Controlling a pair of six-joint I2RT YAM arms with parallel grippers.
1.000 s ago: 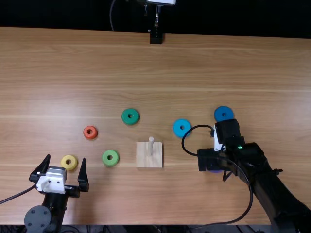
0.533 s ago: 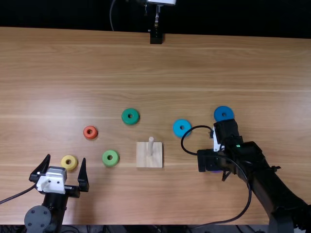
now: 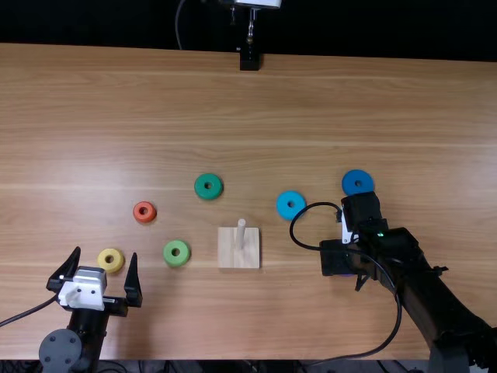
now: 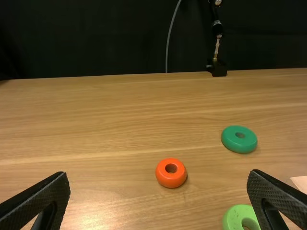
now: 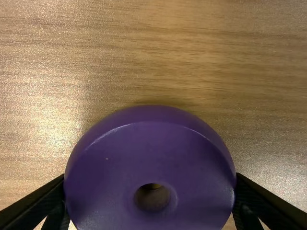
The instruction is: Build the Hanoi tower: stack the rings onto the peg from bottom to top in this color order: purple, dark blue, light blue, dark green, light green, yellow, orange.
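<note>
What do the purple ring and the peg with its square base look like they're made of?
The purple ring looks like painted wood or smooth plastic, satin-finished: soft highlights along its rounded rim, solid colour, no grain I can make out. The peg and its base look like pale, unpainted wood, matte, judging by their natural light tan colour.

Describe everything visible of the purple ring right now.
The purple ring is a thick, round disc with a rounded edge and a small central hole. It looks like smooth, slightly glossy plastic or painted wood, with a tiny pale speck on its face. The right gripper has it between its two fingers, which meet opposite sides. In the top view it lies right of the peg base, largely hidden under the arm. Whether it touches the table I cannot tell.
</note>
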